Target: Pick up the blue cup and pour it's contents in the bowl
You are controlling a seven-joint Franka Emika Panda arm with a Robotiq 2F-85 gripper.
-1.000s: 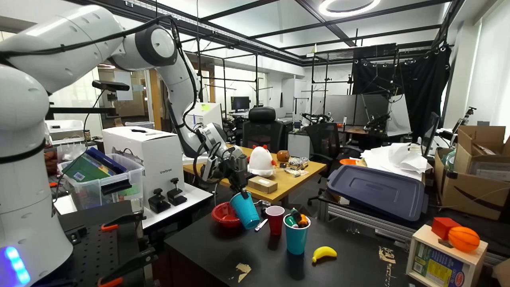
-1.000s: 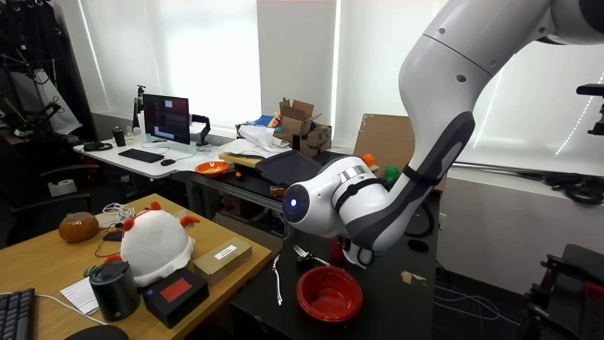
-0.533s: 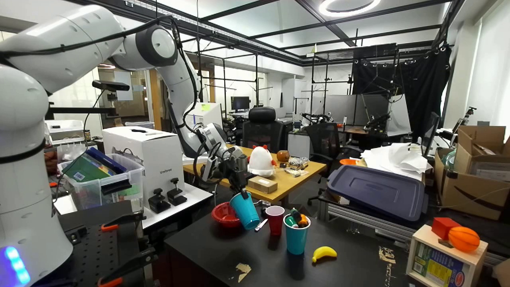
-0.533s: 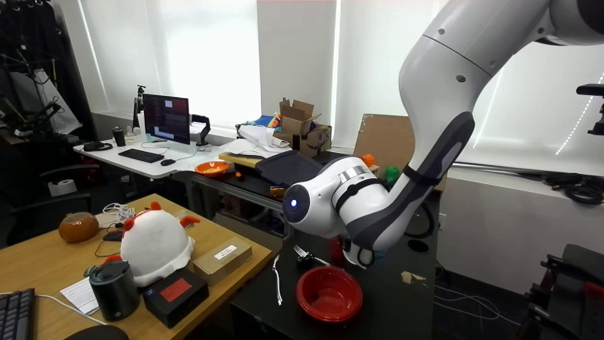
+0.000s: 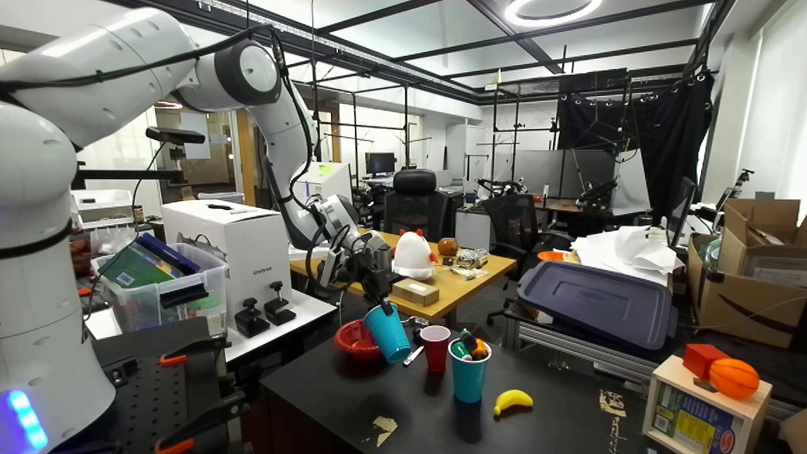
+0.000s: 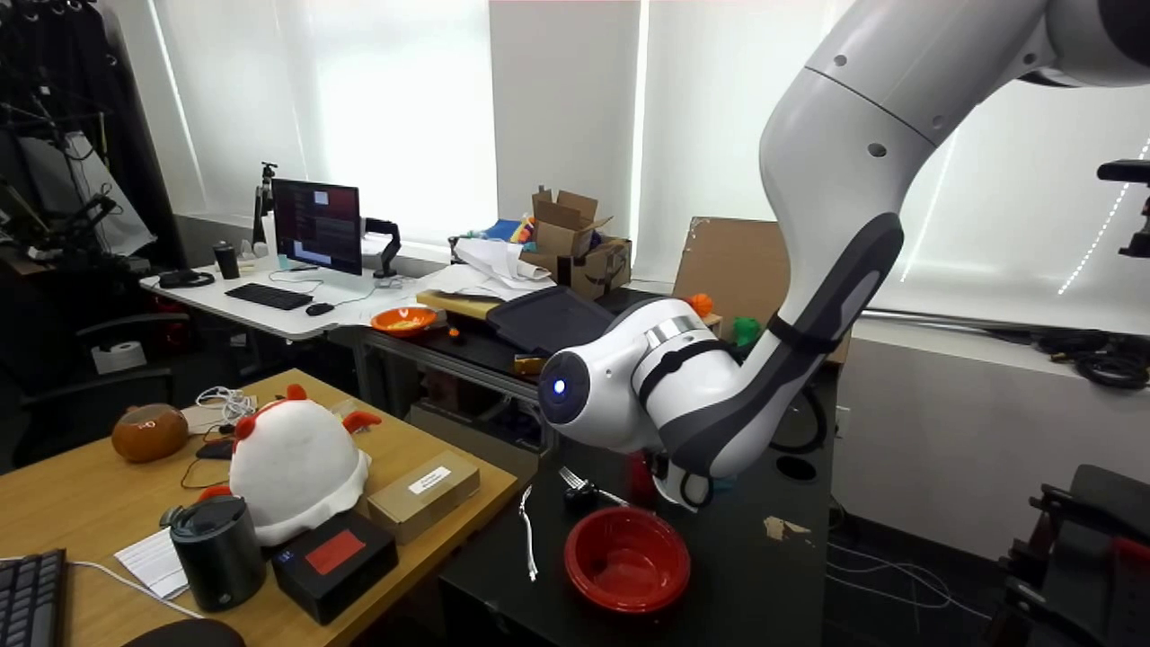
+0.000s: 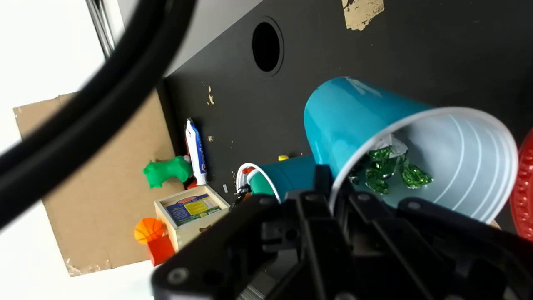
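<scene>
The blue cup point(image 5: 389, 337) hangs tilted above the black table in an exterior view, its base low and its mouth towards the bowl point(image 5: 348, 353). My gripper point(image 5: 384, 308) is shut on the cup's rim. In the wrist view one finger point(image 7: 322, 179) lies outside the cup wall and the other reaches inside. Shiny green pieces point(image 7: 381, 166) lie in the cup point(image 7: 354, 114). Part of the red bowl point(image 7: 524, 196) shows at the right edge there. From an exterior view the bowl point(image 6: 622, 600) holds nothing visible; the arm hides the gripper and most of the cup.
A small red cup point(image 5: 435, 350) and a filled teal cup point(image 5: 468, 381) stand beside the held cup. A yellow banana point(image 5: 514, 401) lies near them. A fork point(image 6: 575, 480) lies behind the bowl. A wooden box point(image 5: 706, 403) stands farther off.
</scene>
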